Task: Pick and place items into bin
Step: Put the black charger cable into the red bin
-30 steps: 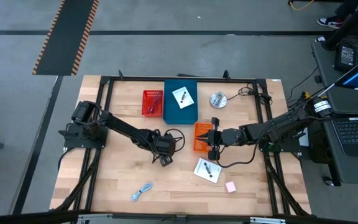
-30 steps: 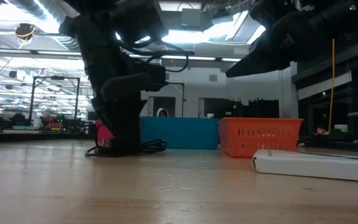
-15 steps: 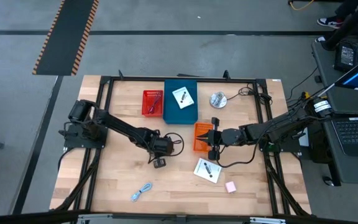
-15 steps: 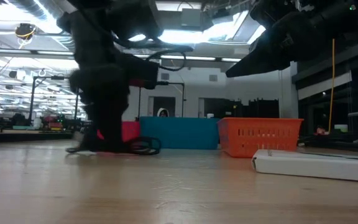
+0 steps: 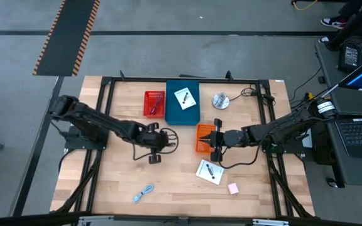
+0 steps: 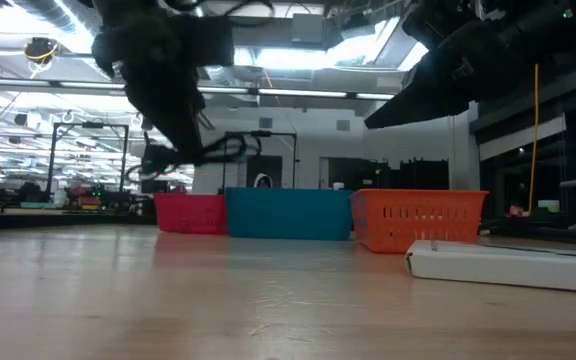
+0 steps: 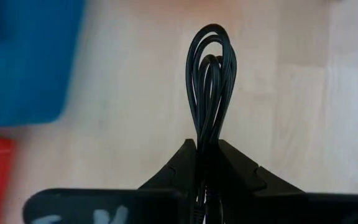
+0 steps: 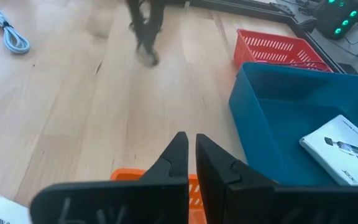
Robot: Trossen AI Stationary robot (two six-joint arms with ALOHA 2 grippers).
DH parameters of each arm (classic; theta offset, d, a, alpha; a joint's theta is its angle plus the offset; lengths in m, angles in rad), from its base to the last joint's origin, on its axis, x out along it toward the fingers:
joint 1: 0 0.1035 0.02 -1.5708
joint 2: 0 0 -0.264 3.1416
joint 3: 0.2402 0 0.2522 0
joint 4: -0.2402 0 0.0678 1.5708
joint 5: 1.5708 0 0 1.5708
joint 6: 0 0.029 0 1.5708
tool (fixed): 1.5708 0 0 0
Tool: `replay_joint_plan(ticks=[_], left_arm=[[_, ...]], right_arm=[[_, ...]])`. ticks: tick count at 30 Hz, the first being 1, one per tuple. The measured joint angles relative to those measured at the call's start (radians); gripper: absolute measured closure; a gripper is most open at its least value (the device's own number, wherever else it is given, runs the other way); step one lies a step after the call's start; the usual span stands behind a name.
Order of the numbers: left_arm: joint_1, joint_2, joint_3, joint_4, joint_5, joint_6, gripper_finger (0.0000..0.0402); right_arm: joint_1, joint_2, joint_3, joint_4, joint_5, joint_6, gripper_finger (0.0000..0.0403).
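Note:
The black coiled cable point(image 7: 211, 68) is up off the table with my left gripper point(image 7: 207, 148) shut on it, left of the table's middle point(image 5: 158, 143). My right gripper point(image 8: 191, 149) is shut on nothing and hovers over the orange bin point(image 5: 203, 139). One white card point(image 5: 185, 97) lies in the blue bin point(image 5: 190, 116), and another point(image 5: 210, 171) lies flat on the table. The light-blue cable point(image 5: 143, 193) and the pink block point(image 5: 233, 188) lie near the table's front edge. The red bin point(image 5: 154, 103) holds something small. My left gripper pinches one end of the coil point(image 7: 207, 134), several strands together, between its two fingers. The rest of the loops stick out past the fingertips. In the low view the cable point(image 6: 223, 150) is lifted clear and stands out sideways from the gripper, well above the table.
A round silver disc point(image 5: 220, 100) lies right of the blue bin. The three bins stand in a group at the table's middle and far side. A dark frame point(image 5: 105, 88) runs along the table's edges. Bare wood lies at the near left.
My left gripper was down at the table on the black cable. It has risen and gone a little toward the table's left edge, carrying the cable. The cable lay on the wood before and now is lifted clear.

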Motion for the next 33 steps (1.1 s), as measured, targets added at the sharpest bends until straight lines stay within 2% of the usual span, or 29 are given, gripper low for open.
replay_joint_plan(ticks=[4, 10, 20, 25, 29, 33], left_arm=[[0.000, -0.103, -0.080, 0.083, -0.043, 0.008, 0.0368], [0.000, -0.237, -0.269, 0.374, -0.026, 0.068, 0.0366], [0.000, -0.347, -0.532, 0.780, 0.013, 0.163, 0.0367], [0.010, -0.353, -0.577, 0.868, 0.026, 0.195, 0.0369], [0.023, -0.353, -0.585, 0.872, 0.045, 0.245, 0.0368], [0.044, -0.353, -0.585, 0.891, 0.044, 0.297, 0.0369]], right_arm=[[0.000, 0.000, 0.000, -0.011, 0.000, 0.002, 0.0391], [0.000, 0.000, 0.000, -0.008, 0.000, 0.003, 0.0391], [-0.001, 0.000, 0.000, -0.006, 0.000, 0.002, 0.0391], [-0.001, 0.000, 0.000, 0.006, 0.000, 0.017, 0.0391], [-0.001, 0.000, 0.000, 0.050, -0.001, 0.052, 0.0391], [-0.001, 0.000, 0.000, 0.127, -0.061, 0.051, 0.0391]])
